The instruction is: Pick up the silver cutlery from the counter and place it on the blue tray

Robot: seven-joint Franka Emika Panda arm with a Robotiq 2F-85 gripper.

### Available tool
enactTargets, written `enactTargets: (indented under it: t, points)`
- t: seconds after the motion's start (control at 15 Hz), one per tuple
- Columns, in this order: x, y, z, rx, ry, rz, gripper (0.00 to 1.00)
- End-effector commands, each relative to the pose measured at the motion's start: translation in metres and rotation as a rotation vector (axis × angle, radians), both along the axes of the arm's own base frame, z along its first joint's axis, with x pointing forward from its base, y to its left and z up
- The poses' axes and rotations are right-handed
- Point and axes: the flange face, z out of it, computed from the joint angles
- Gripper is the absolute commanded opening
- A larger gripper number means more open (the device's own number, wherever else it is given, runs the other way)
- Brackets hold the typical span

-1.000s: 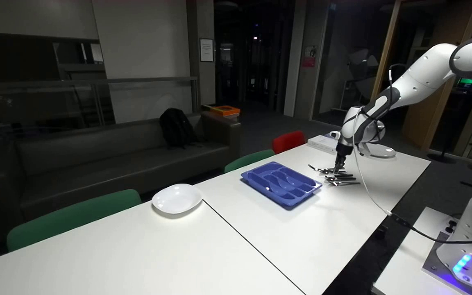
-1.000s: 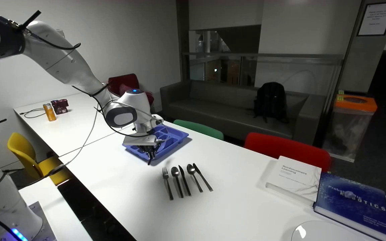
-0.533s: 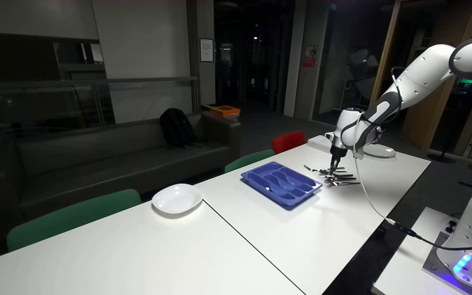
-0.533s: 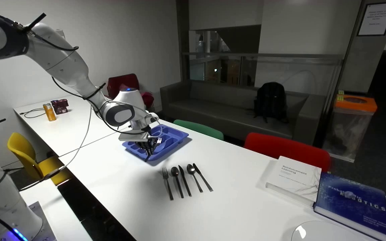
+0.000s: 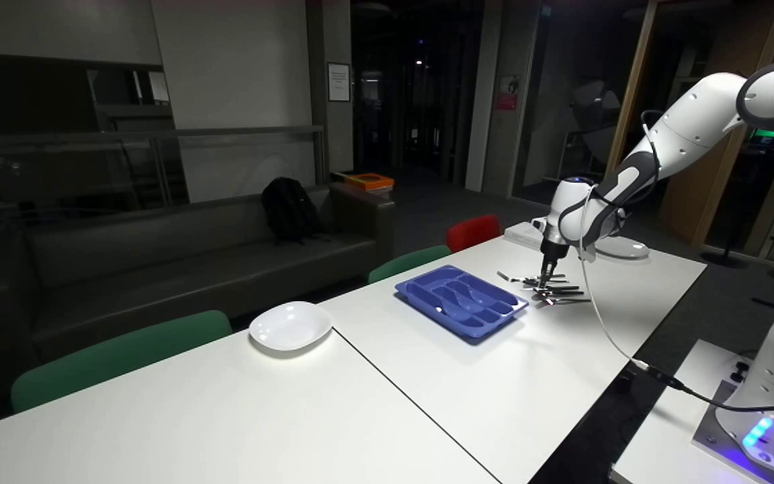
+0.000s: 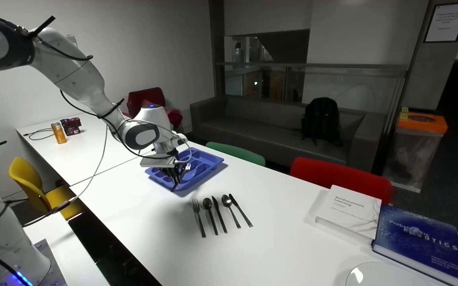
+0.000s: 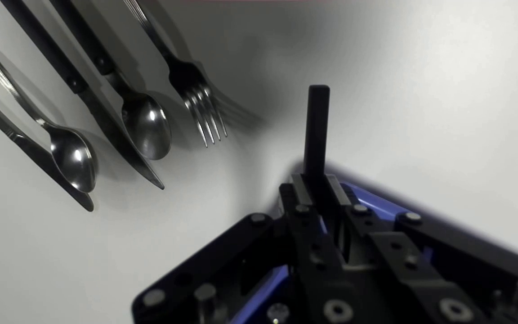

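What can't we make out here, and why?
Black-handled utensil: far end hidden by black gripper in wrist view, too small to identify in both exterior views.
Blue rectangular tray: some compartments behind the gripper, in an exterior view.
Silver fork: handle end cut off by the wrist view's top edge.

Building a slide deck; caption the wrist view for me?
Gripper closed on a dark handle; a fork, two spoons and two knives lie on the white counter.
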Motion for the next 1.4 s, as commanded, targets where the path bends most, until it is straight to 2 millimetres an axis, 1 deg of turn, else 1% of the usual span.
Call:
enactTargets:
  t: [0.0,0.07,0.13,0.4,0.67,0.87,1.33]
  points:
    - [0.000,0.000,0.000,0.000,0.000,-0.001,0.12]
    - [0.000,0.000,0.000,0.000,0.000,-0.001,0.12]
    - [0.000,0.000,0.000,0.000,0.000,-0.001,0.03]
    - [0.006,0.004,-0.001,-0.011,-0.006,-0.037,0.03]
    - [0.016,0.008,0.003,-0.032,-0.047,-0.126,0.03]
    - [0.026,0.018,0.003,-0.045,-0.068,-0.179,0.03]
    - [0.045,0.049,-0.011,-0.037,-0.073,-0.222,0.03]
